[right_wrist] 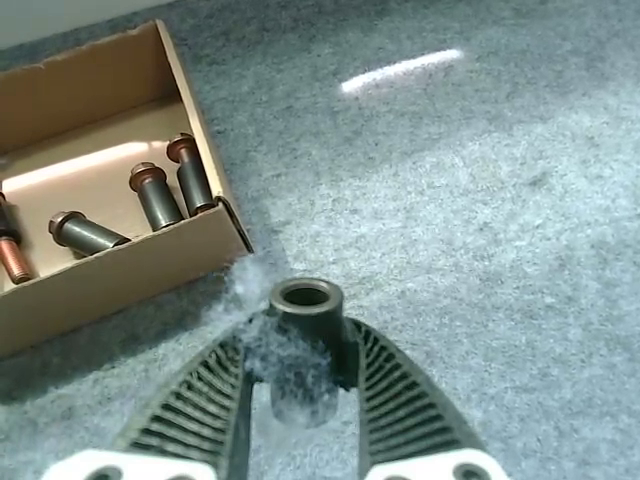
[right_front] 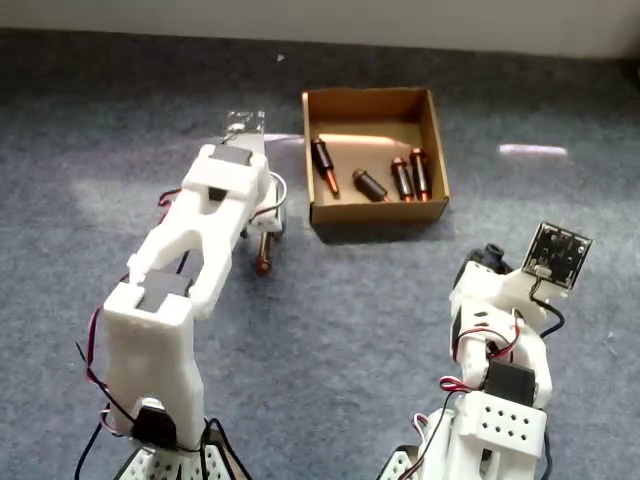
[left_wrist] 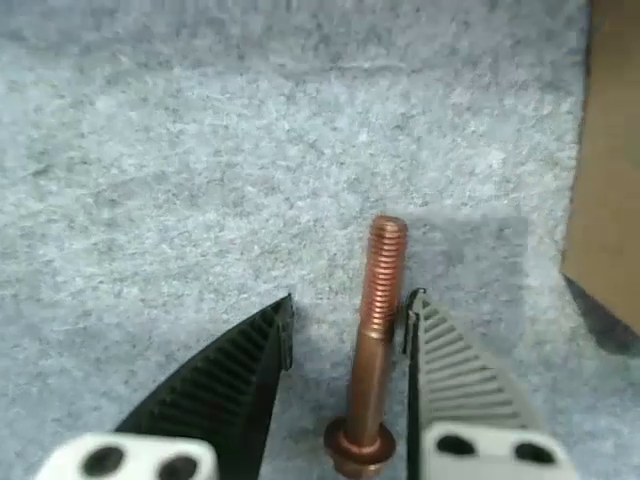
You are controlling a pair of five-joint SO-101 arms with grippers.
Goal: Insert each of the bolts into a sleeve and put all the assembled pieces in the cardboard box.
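Note:
A copper bolt point(left_wrist: 375, 340) lies on the grey carpet between the fingers of my left gripper point(left_wrist: 350, 330), which is open; the bolt rests close against the pale finger point(left_wrist: 455, 375), with a gap to the black finger point(left_wrist: 235, 375). From above, that bolt point(right_front: 263, 256) sits just left of the cardboard box point(right_front: 375, 212), under my left gripper point(right_front: 262, 235). My right gripper point(right_wrist: 300, 365) is shut on a dark sleeve point(right_wrist: 304, 305), held upright with its open end up, in front of the box point(right_wrist: 120, 275). Seen from overhead, the sleeve point(right_front: 492, 252) is below the box's right corner.
Several assembled pieces point(right_front: 401, 178) lie inside the box, dark sleeves with copper ends. The box's brown wall point(left_wrist: 605, 170) stands close beside the bolt. Open carpet lies between the two arms and to the right of the box.

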